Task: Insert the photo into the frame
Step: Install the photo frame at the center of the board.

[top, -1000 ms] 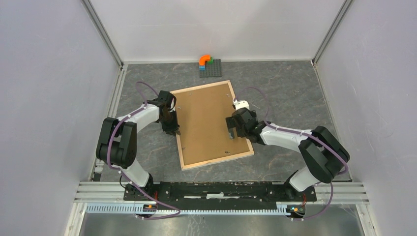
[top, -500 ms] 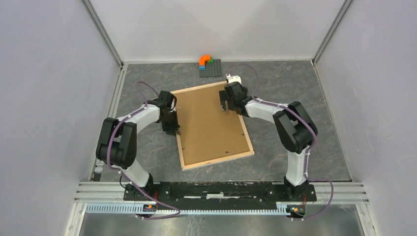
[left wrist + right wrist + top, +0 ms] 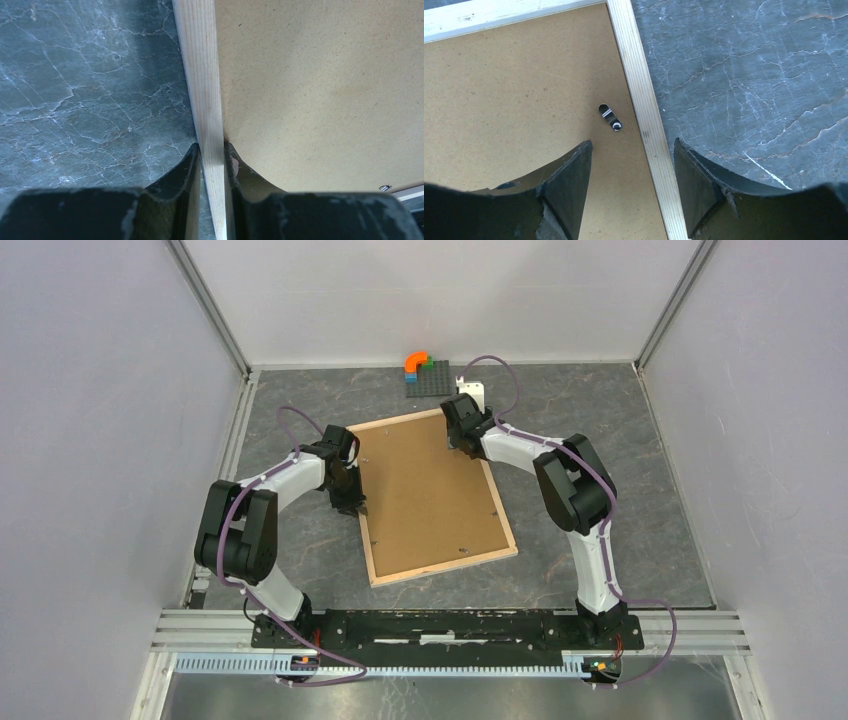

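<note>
The frame (image 3: 442,566) is laid face down on the table (image 3: 600,440), backing board (image 3: 425,490) uppermost — its left rail is pinched by the left gripper (image 3: 212,150); its right rail is straddled by the right gripper (image 3: 631,150), fingers spread.

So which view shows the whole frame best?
Top external: the frame shows all four rails. Left wrist shows one rail between the left fingers; right wrist shows only a corner and the rail between the right fingers.

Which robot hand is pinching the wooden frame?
The left gripper: it is shut tight on a rail of the frame. The right gripper is open, straddling the opposite rail.
</note>
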Motion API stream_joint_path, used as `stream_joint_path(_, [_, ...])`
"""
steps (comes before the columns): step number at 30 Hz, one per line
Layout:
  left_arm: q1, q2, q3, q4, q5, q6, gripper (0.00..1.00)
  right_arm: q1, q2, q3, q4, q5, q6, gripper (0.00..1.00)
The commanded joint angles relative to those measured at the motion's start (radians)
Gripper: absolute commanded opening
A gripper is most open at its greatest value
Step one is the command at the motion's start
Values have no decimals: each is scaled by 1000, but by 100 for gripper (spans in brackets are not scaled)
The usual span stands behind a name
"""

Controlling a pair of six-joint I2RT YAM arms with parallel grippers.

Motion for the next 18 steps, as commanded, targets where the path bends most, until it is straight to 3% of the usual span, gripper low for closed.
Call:
stream_joint_path(1, [-7,-54,8,-1,53,30,2,-8,31,34,-32,57,17,66])
stream_joint_path(14, [-8,-52,9,-3,56,29,2,-34,94,57,-12,19,27,59])
stream_joint_path(18, [-8,-54,10,-2,57,27,2,-35,98,73,-70,8,80,53])
